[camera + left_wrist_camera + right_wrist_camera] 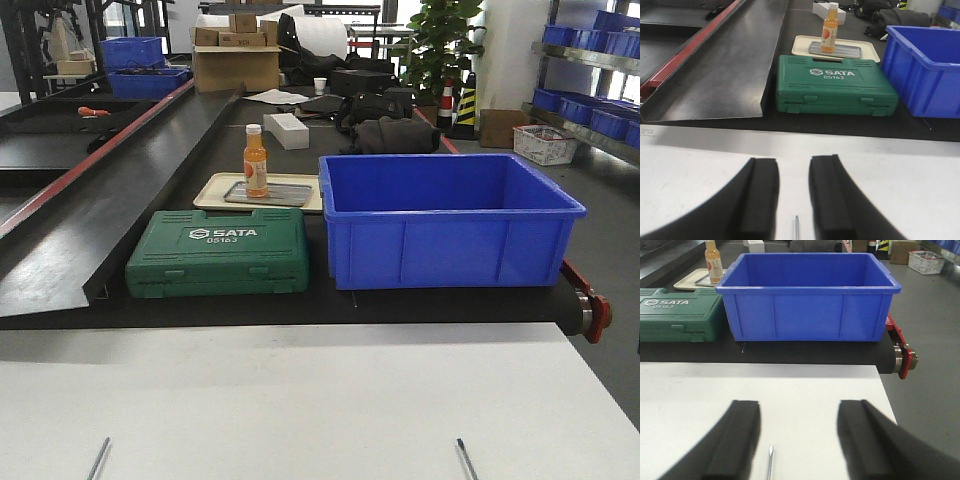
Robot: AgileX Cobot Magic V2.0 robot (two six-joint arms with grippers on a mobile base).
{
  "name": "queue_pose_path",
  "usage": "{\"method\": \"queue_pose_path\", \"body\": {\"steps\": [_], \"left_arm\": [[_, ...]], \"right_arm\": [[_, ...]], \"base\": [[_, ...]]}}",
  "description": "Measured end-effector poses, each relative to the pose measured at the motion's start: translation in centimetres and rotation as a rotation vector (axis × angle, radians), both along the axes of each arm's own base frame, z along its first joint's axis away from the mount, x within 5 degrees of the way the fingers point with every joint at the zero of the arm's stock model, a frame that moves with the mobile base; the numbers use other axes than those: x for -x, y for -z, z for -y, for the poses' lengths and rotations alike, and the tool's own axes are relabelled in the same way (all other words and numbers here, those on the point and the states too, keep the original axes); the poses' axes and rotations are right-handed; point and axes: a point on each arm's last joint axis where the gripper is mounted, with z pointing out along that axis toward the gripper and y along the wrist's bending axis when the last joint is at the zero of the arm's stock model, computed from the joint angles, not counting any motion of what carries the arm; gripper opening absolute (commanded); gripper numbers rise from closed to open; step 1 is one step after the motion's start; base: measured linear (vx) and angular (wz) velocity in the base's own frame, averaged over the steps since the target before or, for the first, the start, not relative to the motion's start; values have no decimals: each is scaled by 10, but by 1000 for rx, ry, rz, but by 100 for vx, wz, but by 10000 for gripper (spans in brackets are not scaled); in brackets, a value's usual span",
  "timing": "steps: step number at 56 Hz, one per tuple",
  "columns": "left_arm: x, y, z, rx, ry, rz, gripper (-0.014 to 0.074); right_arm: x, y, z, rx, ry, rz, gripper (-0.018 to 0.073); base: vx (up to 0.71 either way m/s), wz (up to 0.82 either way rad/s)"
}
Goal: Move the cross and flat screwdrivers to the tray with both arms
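Observation:
Two screwdrivers lie on the white table, and only their metal shafts show. One shaft point(99, 461) is at the bottom left, and its tip point(796, 227) lies between my left gripper's jaws. The other shaft point(465, 459) is at the bottom right, and its flat tip point(770, 460) lies between my right gripper's jaws, nearer the left finger. My left gripper point(793, 165) and my right gripper point(799, 407) are both open and empty, low over the table. The handles are out of view. The beige tray point(212, 190) sits on the black conveyor behind the green case.
A green SATA tool case point(218, 263) and a large blue bin point(447, 228) stand at the conveyor's front edge. An orange juice bottle point(256, 160) stands on a metal plate in the tray. A sloped black ramp point(120, 190) runs along the left.

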Motion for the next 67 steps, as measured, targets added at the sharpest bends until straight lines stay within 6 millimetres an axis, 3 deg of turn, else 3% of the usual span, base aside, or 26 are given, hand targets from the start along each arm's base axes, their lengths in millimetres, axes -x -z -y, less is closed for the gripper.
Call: {"method": "queue_pose_path", "body": {"steps": [6, 17, 26, 32, 40, 49, 67], "left_arm": [[0, 0, 0, 0, 0, 0, 535], [0, 0, 0, 1, 0, 1, 542], [0, 0, 0, 1, 0, 0, 542], [0, 2, 0, 1, 0, -19, 542], [1, 5, 0, 1, 0, -53, 542], [2, 6, 0, 1, 0, -70, 542], [4, 11, 0, 1, 0, -131, 542]], "right_arm": [[0, -1, 0, -20, 1, 6, 720], [-9, -2, -1, -10, -8, -97, 687], [-44, -9, -3, 37, -31, -385, 613], [-78, -2, -5, 39, -43, -556, 557], [-118, 27, -20, 45, -104, -755, 514], [-145, 72, -48, 28, -150, -910, 510], [-178, 161, -39, -6, -57, -1166, 510]], "base": [[0, 0], [0, 0], [0, 0], [0, 0], [0, 0], [0, 0], [0, 0]]}}
